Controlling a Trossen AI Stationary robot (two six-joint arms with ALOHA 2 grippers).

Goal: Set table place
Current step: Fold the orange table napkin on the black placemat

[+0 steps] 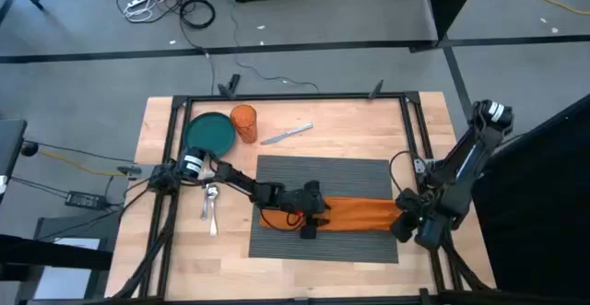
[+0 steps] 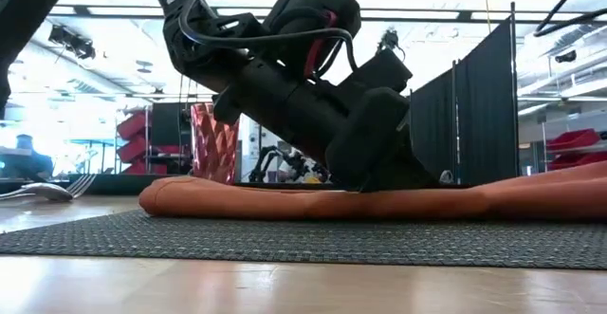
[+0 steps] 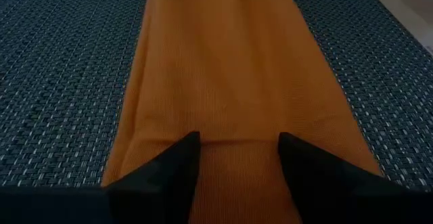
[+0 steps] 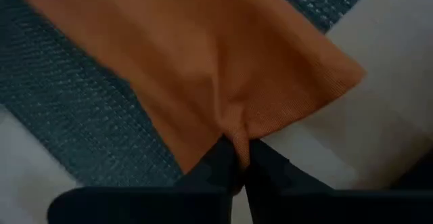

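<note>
Right end effector [image 4: 238,158]: pinched shut on napkin [image 1: 355,215] corner, at placemat [image 1: 323,176] right edge.
Left end effector [image 3: 238,149]: open, pressing napkin.
Napkin axis: left-right between both.

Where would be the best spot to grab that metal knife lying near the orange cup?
Probably the middle of the knife, coming straight down from above. It lies flat on the bare table, slanted, apart from the orange cup and the placemat, so fingers could close across its narrow width. Both grippers are busy at the orange napkin.
</note>
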